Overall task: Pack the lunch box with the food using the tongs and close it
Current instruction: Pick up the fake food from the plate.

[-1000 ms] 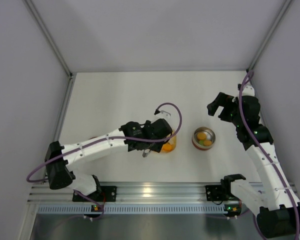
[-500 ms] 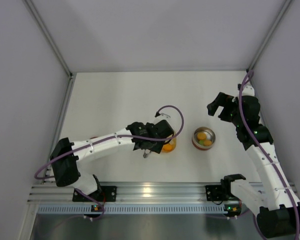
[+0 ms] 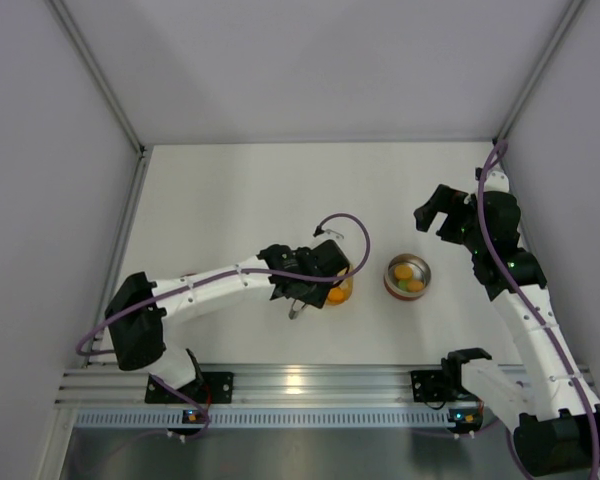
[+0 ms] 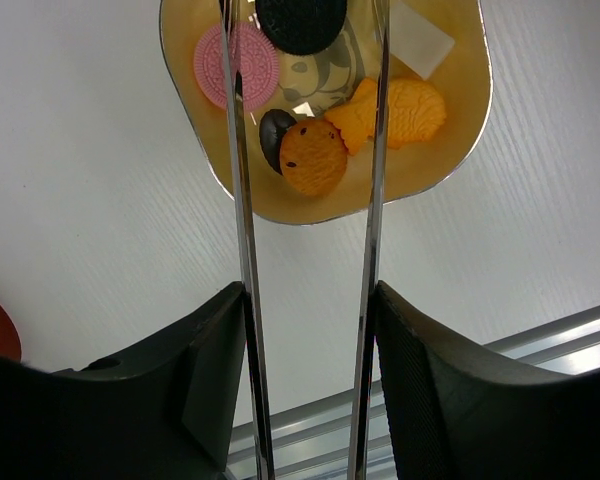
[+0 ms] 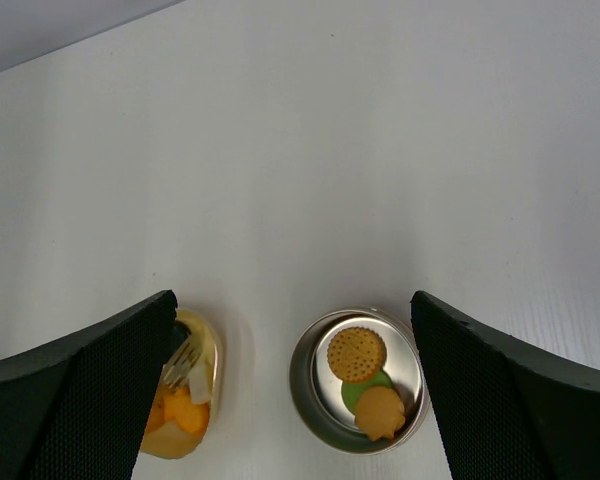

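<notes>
White matte table [image 3: 230, 190], faint ribbed grain.

Left gripper [image 4: 305, 330]: black fingers clamped on the outer sides of the tongs [image 4: 242, 200], so a squeeze would close the tips. Their two slim polished arms stand apart over the yellow dish [image 4: 450, 150], probably lining up a pick.

Right gripper [image 5: 292, 300]: jaws wide apart, empty, held back from the lunch box [image 5: 302, 385], likely waiting for lid work.

Dish: glossy, rounded-square.

Lunch box: round steel, uncovered, right of the dish. It holds a dotted cracker [image 5: 356, 352], a green piece [image 5: 368, 384] and an orange piece [image 5: 380, 412].

In the dish: dark sandwich cookie [image 4: 300, 20], ridged pink wafer [image 4: 237, 65], fish-shaped orange piece [image 4: 395, 110], speckled orange cookie [image 4: 313, 158].
</notes>
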